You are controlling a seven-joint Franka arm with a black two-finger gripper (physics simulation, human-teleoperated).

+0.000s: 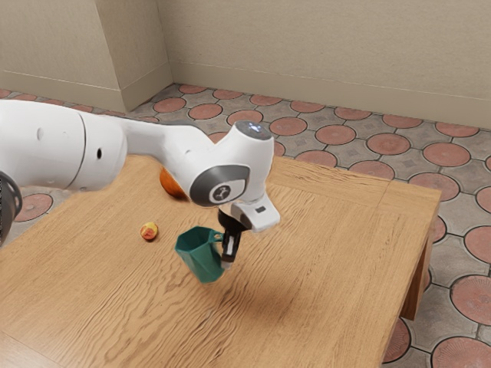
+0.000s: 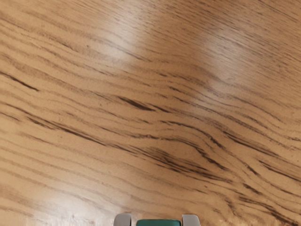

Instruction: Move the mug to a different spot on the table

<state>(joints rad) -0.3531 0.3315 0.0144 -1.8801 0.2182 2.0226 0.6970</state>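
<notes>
Mug (image 1: 200, 254) of dark green colour is near the middle of the wooden table (image 1: 330, 253), held at its handle side by the black gripper (image 1: 229, 256). The jaws are clenched on the mug. In the wrist view a green piece of it (image 2: 158, 222) sits between the two grey fingertips (image 2: 123, 220), touching both. The mug is tilted, with its opening turned up and toward the exterior view's left, so its base does not lie flat on the wood. I cannot tell whether the lowest edge touches the table. A small yellow and red object (image 1: 149, 231) lies on the table near the mug, on the exterior view's left. Further back an orange thing (image 1: 170, 184) is partly hidden behind the white arm (image 1: 176, 153). Under the hand the wrist view shows bare wood grain.
</notes>
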